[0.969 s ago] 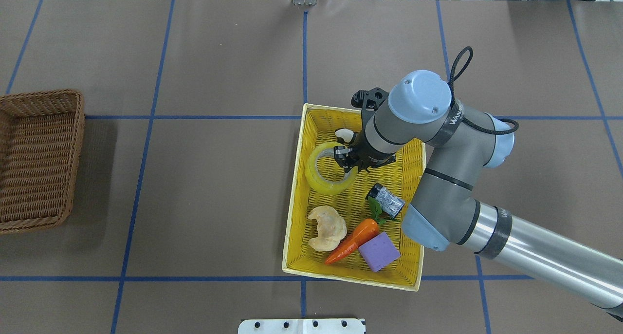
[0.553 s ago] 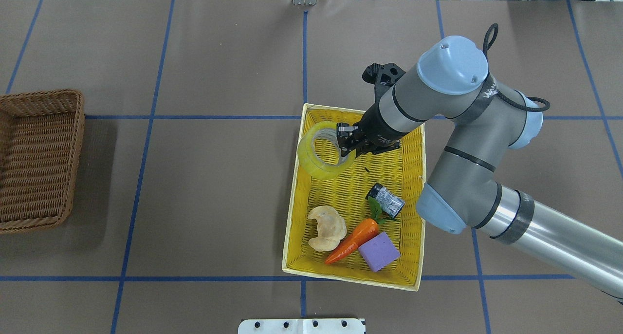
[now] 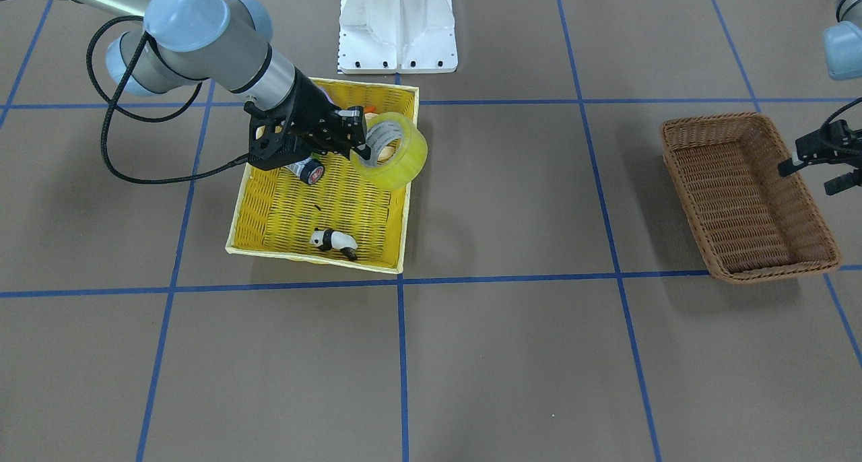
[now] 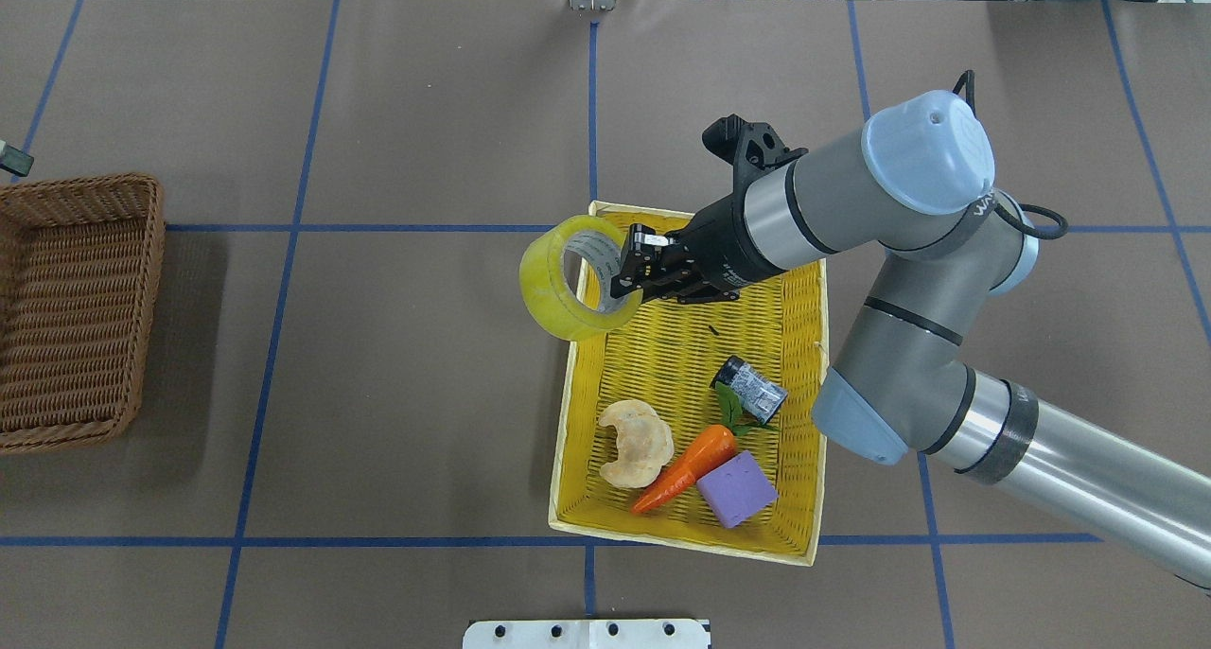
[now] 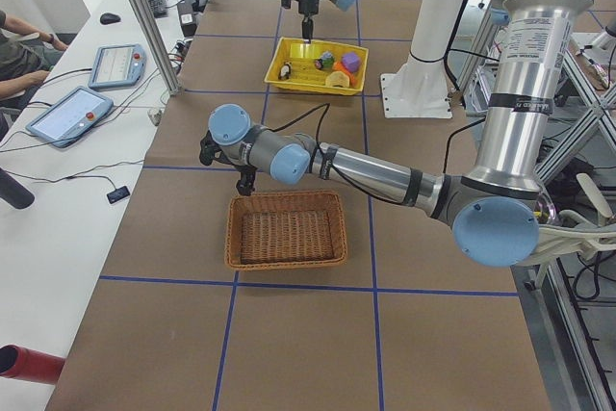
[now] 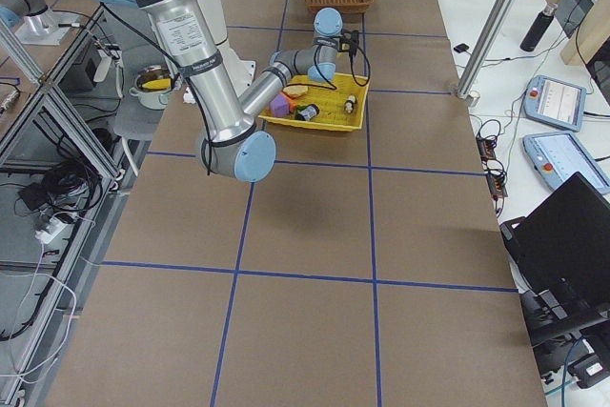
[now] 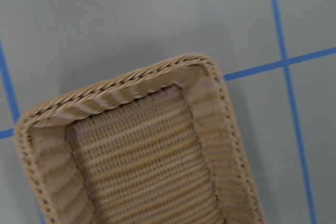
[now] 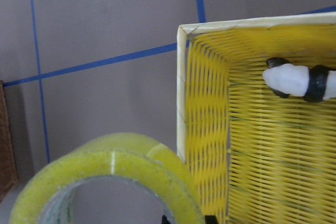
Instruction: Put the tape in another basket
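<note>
Near end of the yellow basket (image 4: 566, 441): a purple block (image 4: 737, 488), a carrot (image 4: 686, 466) & a pale bready thing (image 4: 636, 443). A small dark can (image 4: 750, 389) lies a bit further in. Over its far L corner the R gripper (image 4: 622, 272) pinches the tape (image 4: 558, 294) tight. The tape is up in the air, tipped, half past the rim. A toy panda (image 3: 335, 241) lies at the far end. Way off to the L sits the brown basket (image 4: 76, 308). The L gripper (image 3: 808, 177) hangs there too, fingers apart, holding nothing
</note>
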Robot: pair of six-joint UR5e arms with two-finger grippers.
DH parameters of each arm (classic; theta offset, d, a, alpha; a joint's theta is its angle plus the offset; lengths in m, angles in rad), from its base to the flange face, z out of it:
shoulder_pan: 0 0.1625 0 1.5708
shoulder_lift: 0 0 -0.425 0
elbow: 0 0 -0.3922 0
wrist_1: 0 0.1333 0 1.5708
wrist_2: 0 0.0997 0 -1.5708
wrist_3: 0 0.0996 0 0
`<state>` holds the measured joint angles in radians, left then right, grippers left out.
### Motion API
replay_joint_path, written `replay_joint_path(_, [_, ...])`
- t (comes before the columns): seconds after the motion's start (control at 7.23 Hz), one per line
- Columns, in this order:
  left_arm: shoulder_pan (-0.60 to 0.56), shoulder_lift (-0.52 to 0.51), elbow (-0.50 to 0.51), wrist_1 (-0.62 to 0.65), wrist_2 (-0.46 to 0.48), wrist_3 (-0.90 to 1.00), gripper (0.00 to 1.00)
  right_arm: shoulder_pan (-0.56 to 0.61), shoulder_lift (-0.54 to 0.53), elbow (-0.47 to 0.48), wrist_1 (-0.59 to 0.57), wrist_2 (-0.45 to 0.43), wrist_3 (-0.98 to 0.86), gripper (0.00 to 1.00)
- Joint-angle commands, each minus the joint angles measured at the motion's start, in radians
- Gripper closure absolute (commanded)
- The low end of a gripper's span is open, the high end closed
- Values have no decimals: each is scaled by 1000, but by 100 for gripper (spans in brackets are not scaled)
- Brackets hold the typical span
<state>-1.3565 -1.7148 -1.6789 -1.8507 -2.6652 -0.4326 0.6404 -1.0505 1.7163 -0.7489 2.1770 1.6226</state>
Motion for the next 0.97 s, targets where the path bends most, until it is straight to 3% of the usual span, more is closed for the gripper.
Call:
replay_joint_path(0.0, [60,-50,11,-172,-85,-255,1,-34,-3,-55,344,-23,175,100])
replay_joint_path(0.28, [120,-129,4,-289,-123,-456,1,-106,9,-63,461,-150,242,100])
replay_joint_path(0.55, [201,-210,11,-507,-110,-703,1,-189,10,-119,639,-297,304,100])
replay_joint_path(0.83, [229,-254,11,-573,-105,-832,1,-203,47,-144,658,-330,330,100])
